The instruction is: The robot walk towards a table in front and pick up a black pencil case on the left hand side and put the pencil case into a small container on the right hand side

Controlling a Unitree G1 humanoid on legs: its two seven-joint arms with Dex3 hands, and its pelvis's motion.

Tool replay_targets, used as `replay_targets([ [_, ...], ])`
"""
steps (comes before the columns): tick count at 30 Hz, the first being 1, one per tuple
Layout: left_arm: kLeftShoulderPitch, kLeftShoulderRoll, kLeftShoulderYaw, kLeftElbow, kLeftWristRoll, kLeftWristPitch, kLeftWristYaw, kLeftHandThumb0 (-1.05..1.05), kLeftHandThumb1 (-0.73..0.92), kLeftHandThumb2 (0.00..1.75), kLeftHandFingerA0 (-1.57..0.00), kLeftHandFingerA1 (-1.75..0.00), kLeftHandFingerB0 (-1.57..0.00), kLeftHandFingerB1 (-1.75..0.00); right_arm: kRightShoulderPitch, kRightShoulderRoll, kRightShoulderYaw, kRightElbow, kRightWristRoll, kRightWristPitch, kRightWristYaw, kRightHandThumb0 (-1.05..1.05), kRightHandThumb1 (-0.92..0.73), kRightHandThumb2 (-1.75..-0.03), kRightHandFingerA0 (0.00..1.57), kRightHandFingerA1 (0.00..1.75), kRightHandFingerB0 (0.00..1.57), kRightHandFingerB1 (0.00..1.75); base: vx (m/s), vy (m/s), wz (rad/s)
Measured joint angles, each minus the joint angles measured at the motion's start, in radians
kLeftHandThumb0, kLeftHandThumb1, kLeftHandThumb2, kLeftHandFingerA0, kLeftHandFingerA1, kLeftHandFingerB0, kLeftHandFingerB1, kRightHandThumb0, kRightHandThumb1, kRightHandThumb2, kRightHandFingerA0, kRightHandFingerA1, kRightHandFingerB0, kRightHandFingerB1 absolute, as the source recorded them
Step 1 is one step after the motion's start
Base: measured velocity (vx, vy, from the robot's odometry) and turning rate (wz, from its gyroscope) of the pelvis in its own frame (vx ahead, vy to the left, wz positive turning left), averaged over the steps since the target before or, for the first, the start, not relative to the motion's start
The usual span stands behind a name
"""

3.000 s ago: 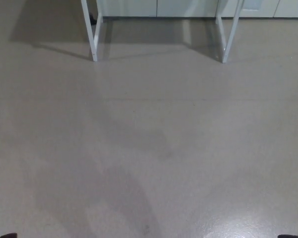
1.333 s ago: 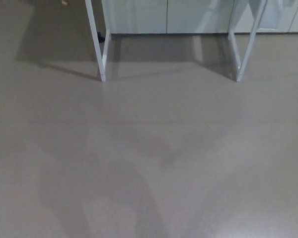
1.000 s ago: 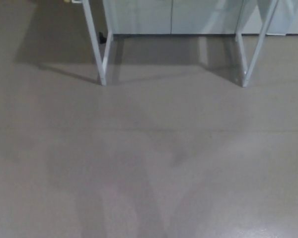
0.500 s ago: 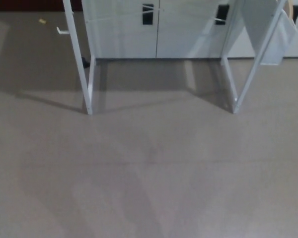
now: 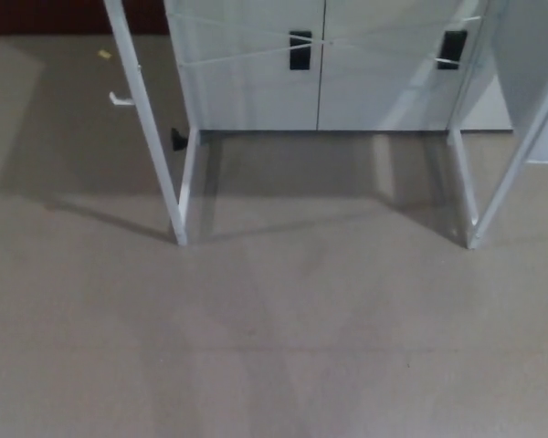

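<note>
Neither the black pencil case nor the small container shows in the head view. Only the table's white legs appear: the left pair [image 5: 155,137] slanting down to the floor, and the right pair [image 5: 470,196] on the other side. The tabletop is above the picture's upper edge. No part of my arms or hands is in the picture.
Grey floor [image 5: 274,347] fills the lower half. Behind the table legs stand white cabinets [image 5: 320,68] with black handles [image 5: 300,49]. A small black object [image 5: 178,139] lies by the left rear leg. A white panel [image 5: 539,73] hangs at the far right.
The whole picture has shifted: the table legs and cabinets sit lower and look larger than before, and more of the cabinet doors shows. The camera has moved; nothing else has visibly changed.
</note>
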Motion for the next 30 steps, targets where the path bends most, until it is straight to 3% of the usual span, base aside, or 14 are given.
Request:
replay_targets([
  [12, -0.037, 0.017, -0.009, 0.010, 0.010, -0.005, 0.011, -0.32, 0.59, 0.58, -0.48, -0.43, -0.36, -0.34, -0.010, 0.004, 0.015, -0.008, -0.009, 0.005, 0.000, -0.59, -0.44, -0.79, 0.56, 0.57, 0.42, 0.51, 0.32, 0.161, -0.05],
  [21, -0.047, 0.017, -0.028, 0.018, 0.023, -0.007, 0.020, -0.34, 0.58, 0.57, -0.53, -0.47, -0.38, -0.35, -0.016, 0.000, 0.017, -0.027, -0.014, 0.019, -0.003, -0.59, -0.44, -0.79, 0.57, 0.57, 0.44, 0.51, 0.23, -0.091, 0.10],
  [22, -0.056, 0.017, -0.030, 0.016, 0.024, -0.009, 0.021, -0.34, 0.57, 0.57, -0.54, -0.48, -0.39, -0.35, -0.019, -0.002, 0.016, -0.030, -0.015, 0.023, -0.005, -0.56, -0.54, -0.57, 0.66, 0.47, 0.51, 0.42, 0.20, -0.192, -0.23],
  [23, -0.061, 0.017, -0.032, 0.016, 0.026, -0.010, 0.024, -0.34, 0.58, 0.57, -0.54, -0.48, -0.38, -0.35, -0.021, -0.004, 0.016, -0.035, -0.016, 0.025, -0.007, -0.56, -0.54, -0.57, 0.66, 0.47, 0.52, 0.42, 0.19, -0.180, 0.00],
  [24, -0.062, 0.017, -0.033, 0.016, 0.027, -0.010, 0.025, -0.41, 0.45, 0.77, -0.47, -0.57, -0.32, -0.48, -0.021, -0.005, 0.016, -0.036, -0.016, 0.025, -0.008, -0.55, -0.54, -0.57, 0.66, 0.47, 0.53, 0.42, 0.19, -0.173, -0.07],
  [30, -0.070, 0.017, -0.037, 0.029, 0.038, -0.012, 0.031, -0.43, 0.45, 0.77, -0.48, -0.58, -0.33, -0.48, -0.022, -0.006, 0.019, -0.041, -0.024, 0.035, -0.013, -0.57, -0.53, -0.57, 0.66, 0.48, 0.55, 0.43, 0.12, -0.036, -0.08],
])
